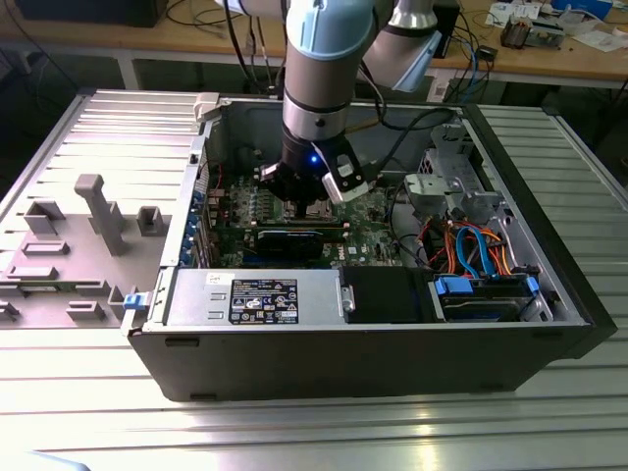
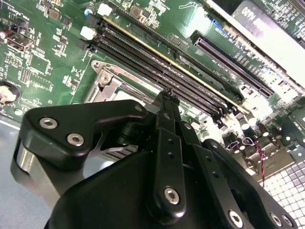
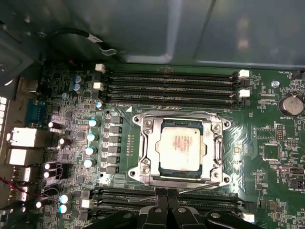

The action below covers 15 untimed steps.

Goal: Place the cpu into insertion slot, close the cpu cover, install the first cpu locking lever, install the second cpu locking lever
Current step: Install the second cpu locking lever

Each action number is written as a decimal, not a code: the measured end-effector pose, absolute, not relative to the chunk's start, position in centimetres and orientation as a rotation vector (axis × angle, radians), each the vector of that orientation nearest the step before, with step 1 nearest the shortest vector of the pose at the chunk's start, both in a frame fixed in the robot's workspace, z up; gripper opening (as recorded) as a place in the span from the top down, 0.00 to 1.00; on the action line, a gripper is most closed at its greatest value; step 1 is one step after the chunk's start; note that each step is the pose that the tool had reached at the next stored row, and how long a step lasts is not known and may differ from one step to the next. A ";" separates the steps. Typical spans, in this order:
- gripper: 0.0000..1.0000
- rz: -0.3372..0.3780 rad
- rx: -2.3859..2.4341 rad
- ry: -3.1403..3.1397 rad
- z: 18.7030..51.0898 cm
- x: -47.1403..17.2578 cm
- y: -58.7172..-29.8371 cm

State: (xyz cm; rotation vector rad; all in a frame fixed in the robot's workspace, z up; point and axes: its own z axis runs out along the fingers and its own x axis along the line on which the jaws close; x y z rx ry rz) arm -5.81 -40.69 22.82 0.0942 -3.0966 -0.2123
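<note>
While poised at cpu cover edge, tool fingertips together.

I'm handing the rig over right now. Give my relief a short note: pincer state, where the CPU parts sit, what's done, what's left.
Pincer: fingers together, nothing visibly held, tips at the edge of the insertion slot, by a thin lever.
The cpu lies flat in the slot, silver top up.
The cpu cover appears closed, framing the chip.
Done: chip placed, cover apparently down.
Left: levers; I cannot tell whether either is latched, so check both.
</note>
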 end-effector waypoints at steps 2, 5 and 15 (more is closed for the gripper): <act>0.89 -0.215 0.094 -3.096 22.8 -5.8 -40.8; 0.89 -0.225 0.094 -3.096 22.8 -6.2 -40.8; 0.89 -0.290 0.096 -3.092 22.2 -7.4 -41.5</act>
